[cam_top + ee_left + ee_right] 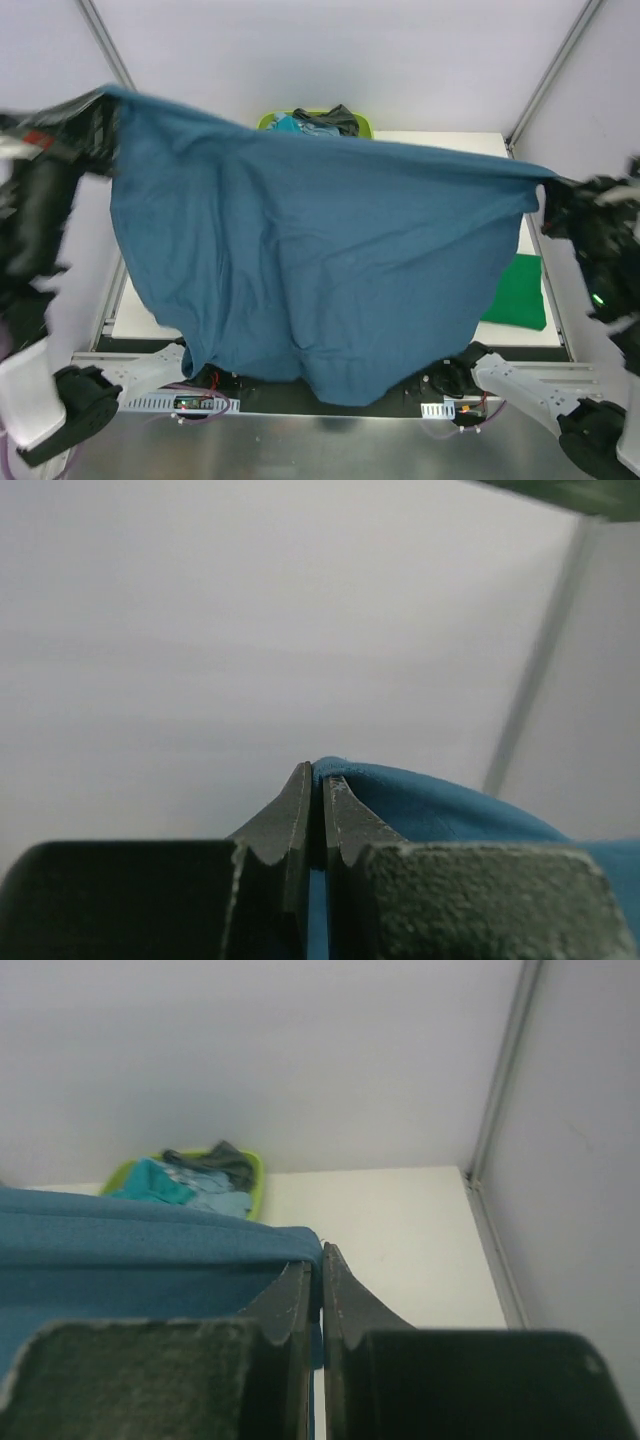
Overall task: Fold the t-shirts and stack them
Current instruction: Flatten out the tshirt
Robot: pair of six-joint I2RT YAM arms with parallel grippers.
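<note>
The large dark blue t-shirt (pixel 320 260) hangs spread wide above the table (pixel 450 142). The left claw (pixel 318 776) is pinched fully closed on its upper left corner and the right claw (pixel 321 1257) is pinched fully closed on its upper right corner, while the lower edge droops toward the near side of the table. A bright green t-shirt (pixel 518 292) lies folded on the right side of the table, and at the far edge the lime-green basket (pixel 256 1174) holds the teal t-shirt (pixel 152 1180), light blue t-shirt (pixel 218 1201) and dark grey t-shirt (pixel 218 1158) in a heap.
</note>
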